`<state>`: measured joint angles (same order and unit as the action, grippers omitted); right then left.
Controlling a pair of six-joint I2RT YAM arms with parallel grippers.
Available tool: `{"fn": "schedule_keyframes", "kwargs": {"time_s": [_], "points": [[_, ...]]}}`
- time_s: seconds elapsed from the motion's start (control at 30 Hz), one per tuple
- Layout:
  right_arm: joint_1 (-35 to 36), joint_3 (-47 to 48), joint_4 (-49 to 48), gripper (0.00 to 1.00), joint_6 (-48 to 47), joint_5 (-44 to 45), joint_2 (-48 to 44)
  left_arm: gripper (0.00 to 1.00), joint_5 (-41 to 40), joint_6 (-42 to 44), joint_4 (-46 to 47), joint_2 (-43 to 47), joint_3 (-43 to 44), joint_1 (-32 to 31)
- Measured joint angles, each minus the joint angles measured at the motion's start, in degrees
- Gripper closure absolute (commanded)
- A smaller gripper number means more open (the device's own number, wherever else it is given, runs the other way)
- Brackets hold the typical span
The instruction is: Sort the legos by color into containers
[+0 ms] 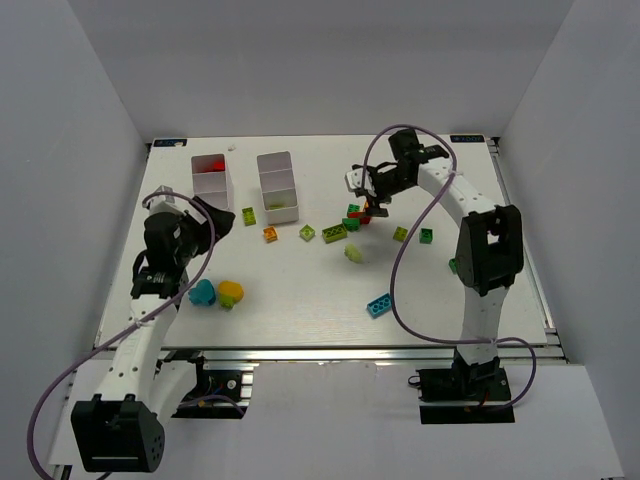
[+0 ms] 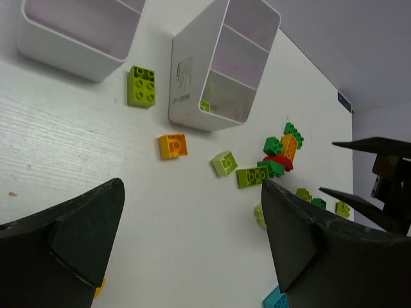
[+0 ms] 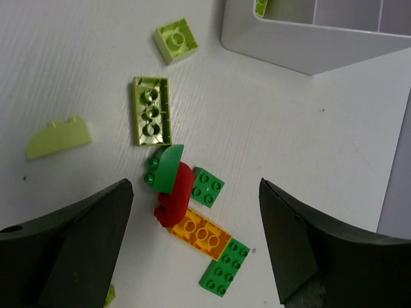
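White left tray (image 1: 212, 193) holds red legos (image 1: 209, 171); the matching right tray (image 2: 186, 77) holds one lime brick (image 2: 204, 106) in its near end compartment. Other legos (image 1: 334, 233) lie loose on the table (image 1: 300, 290). Left fingers (image 2: 77, 231) and right fingers (image 3: 70, 237) stand apart, empty, the right over a mixed cluster (image 3: 186, 205).

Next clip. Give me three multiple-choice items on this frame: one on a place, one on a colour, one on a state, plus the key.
1. The loose red lego lies: A below the right end effector; B at the near edge; C on an arm's base.
2. The legos in the left tray are: A cyan; B red; C orange.
3. The left end effector and the right one are: A both shut; B each gripping a lego; C both open.
Key: A, the wrist view frames it between the fingers; B, red shows inside; C, both stand wide, empty.
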<state>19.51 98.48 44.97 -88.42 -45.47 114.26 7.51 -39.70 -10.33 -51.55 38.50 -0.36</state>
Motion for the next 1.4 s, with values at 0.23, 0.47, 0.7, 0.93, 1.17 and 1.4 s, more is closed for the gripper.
{"fn": "schedule_keyframes", "kwargs": {"time_s": [0.23,0.47,0.7,0.93,1.17,1.4], "points": [[-1.07,4.07,7.80,0.18,-13.05,2.62,5.03,0.04,1.84,-0.55,-3.34,4.37,-1.86,0.00],[-0.72,8.70,7.85,0.29,-9.40,8.48,12.35,0.04,1.99,-0.81,-4.85,4.81,-2.16,0.00],[-0.63,6.62,3.02,0.32,-1.64,12.85,13.40,0.04,2.84,-1.99,-4.63,5.03,-3.54,0.00],[-0.63,6.58,1.03,0.39,2.73,13.86,13.64,0.04,4.55,-2.27,-3.78,3.17,-3.54,0.00],[-0.52,6.58,0.96,0.52,4.70,13.88,14.53,0.04,7.74,-3.87,0.09,1.64,-3.54,0.00],[0.04,6.16,-0.37,0.60,5.84,13.46,14.93,0.04,11.43,-6.08,4.81,0.11,-4.52,0.00]]}}
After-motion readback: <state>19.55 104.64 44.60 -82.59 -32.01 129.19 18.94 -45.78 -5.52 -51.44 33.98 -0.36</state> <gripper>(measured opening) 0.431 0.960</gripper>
